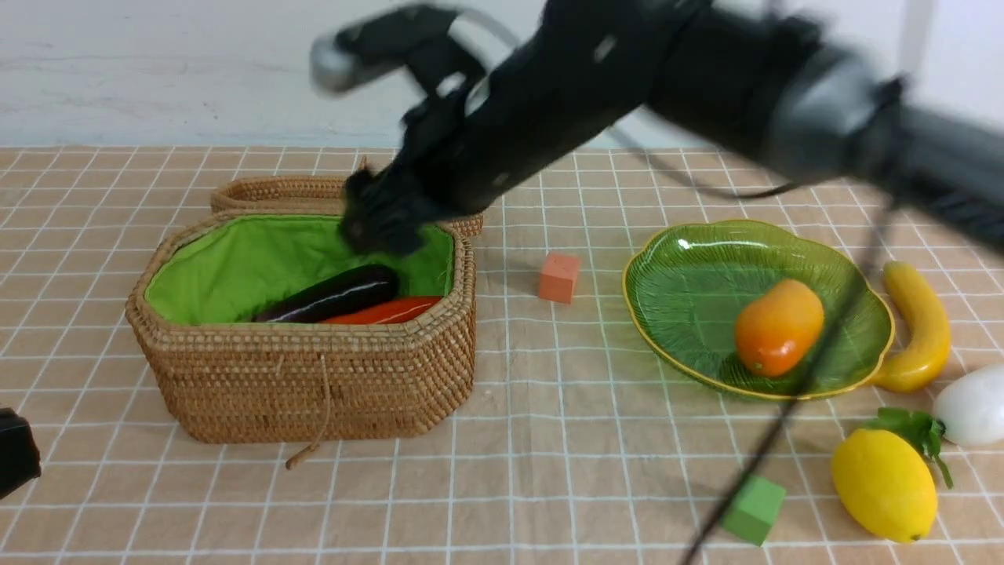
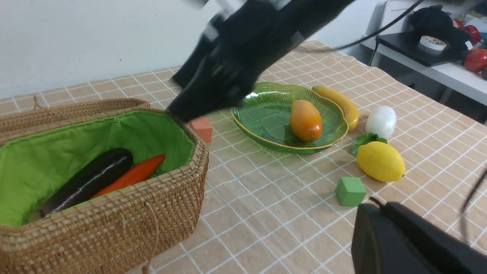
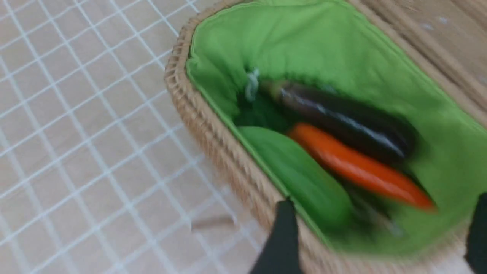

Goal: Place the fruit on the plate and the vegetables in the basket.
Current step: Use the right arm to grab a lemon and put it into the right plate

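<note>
Grid-checked tan cloth [image 1: 549,439], white wall [image 1: 157,71]; right gripper [image 1: 380,226] spread, empty, over basket [image 1: 314,384] holding eggplant [image 1: 329,294], carrot [image 1: 384,311], gourd [image 3: 300,175]; left gripper [image 1: 16,453], front-left corner, clenched.

Eggplant [image 1: 329,294], carrot [image 1: 384,311], gourd [image 3: 300,175] in basket [image 1: 314,384]; mango [image 1: 778,327] on plate [image 1: 690,267].
</note>
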{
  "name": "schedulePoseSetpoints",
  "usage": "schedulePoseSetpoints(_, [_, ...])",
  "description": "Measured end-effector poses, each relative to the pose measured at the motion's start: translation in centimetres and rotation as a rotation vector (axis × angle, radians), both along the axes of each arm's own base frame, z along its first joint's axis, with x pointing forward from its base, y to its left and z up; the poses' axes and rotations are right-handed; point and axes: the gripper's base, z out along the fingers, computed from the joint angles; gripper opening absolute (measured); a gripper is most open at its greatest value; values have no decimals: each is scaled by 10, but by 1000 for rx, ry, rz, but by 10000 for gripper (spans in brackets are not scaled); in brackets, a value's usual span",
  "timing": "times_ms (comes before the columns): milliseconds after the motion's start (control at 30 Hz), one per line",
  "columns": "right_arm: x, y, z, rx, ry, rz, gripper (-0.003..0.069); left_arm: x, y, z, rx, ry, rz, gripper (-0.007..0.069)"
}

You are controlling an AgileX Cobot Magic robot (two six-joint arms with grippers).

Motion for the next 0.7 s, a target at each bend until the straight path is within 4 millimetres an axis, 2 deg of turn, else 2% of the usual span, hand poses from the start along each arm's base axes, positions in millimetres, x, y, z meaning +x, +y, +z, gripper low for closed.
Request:
schedulePoseSetpoints(67, [-12,-28,23,-44,19,-77,440,0,0,0,0,0,0,-13])
schedulePoseSetpoints(133, [-21,-60,41,-116,43,-195,305,0,0,0,0,0,0,-13])
schedulePoseSetpoints(167, [-22,-65,44,-117,46,-217,277,0,0,0,0,0,0,-13])
schedulePoseSetpoints(200, [-25,-86,55,-138,25,-305,183,0,0,0,-2,-2,0,-13])
schedulePoseSetpoints(267, [-28,-114,62,-153,14,-412,63,0,0,0,-3,-4,-1,-13])
schedulePoseSetpoints(333, [-34,-141,60,-165,30,-507,3,0,0,1,-9,-10,-2,-13])
schedulePoseSetpoints(400, [-45,-169,52,-181,66,-599,-6,0,0,1,-10,-11,-2,-11])
schedulePoseSetpoints(433, [-50,-185,38,-207,115,-646,-1,0,0,1,-10,-12,-2,-11])
schedulePoseSetpoints(467, [-52,-188,35,-211,124,-656,0,0,0,1,-10,-12,-2,-11])
schedulePoseSetpoints(533, [-64,-215,5,-258,229,-735,38,0,0,1,-10,-12,-2,-10])
schedulePoseSetpoints(567, [-69,-225,-11,-276,284,-763,71,0,0,1,-10,-12,-2,-9])
schedulePoseSetpoints(600, [-75,-236,-43,-300,384,-787,148,0,0,1,-11,-11,-2,-9])
schedulePoseSetpoints(700, [-77,-244,-95,-301,484,-786,323,0,0,1,-12,-10,-2,-9])
